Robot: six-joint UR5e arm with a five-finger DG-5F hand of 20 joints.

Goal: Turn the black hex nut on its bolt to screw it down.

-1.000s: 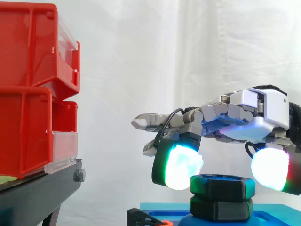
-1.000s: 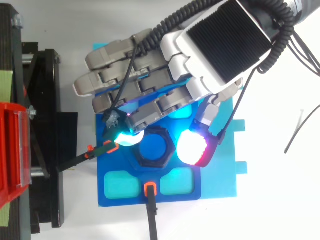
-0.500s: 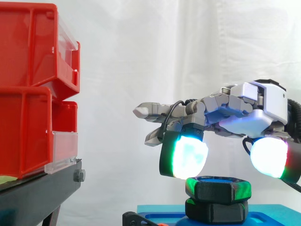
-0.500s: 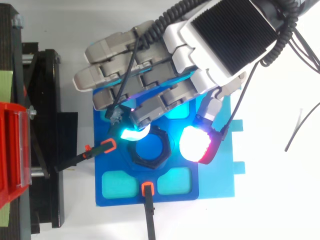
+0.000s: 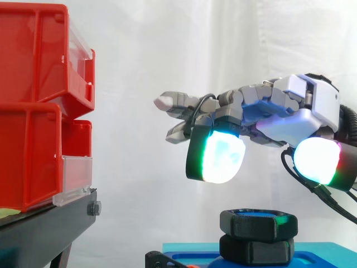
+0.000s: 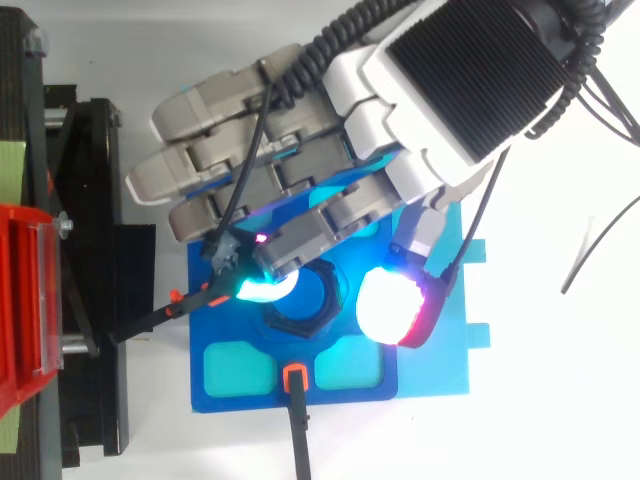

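Side view: the hand (image 5: 287,124) hangs wide open, holding nothing, with the black hex nut (image 5: 258,223) below it, not touching.

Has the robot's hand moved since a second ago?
Yes. The hand has risen against the blue base: its fingers flanked the black hex nut before, now they hang clear above it.

The robot hand (image 5: 281,120) hovers above the black hex nut (image 5: 257,223), clear of it, its glowing fingertips (image 5: 217,157) spread apart and holding nothing. The nut sits on a second black hex piece (image 5: 256,248) on a blue base (image 5: 315,251). Red bins (image 5: 33,111) stand well apart at the left.
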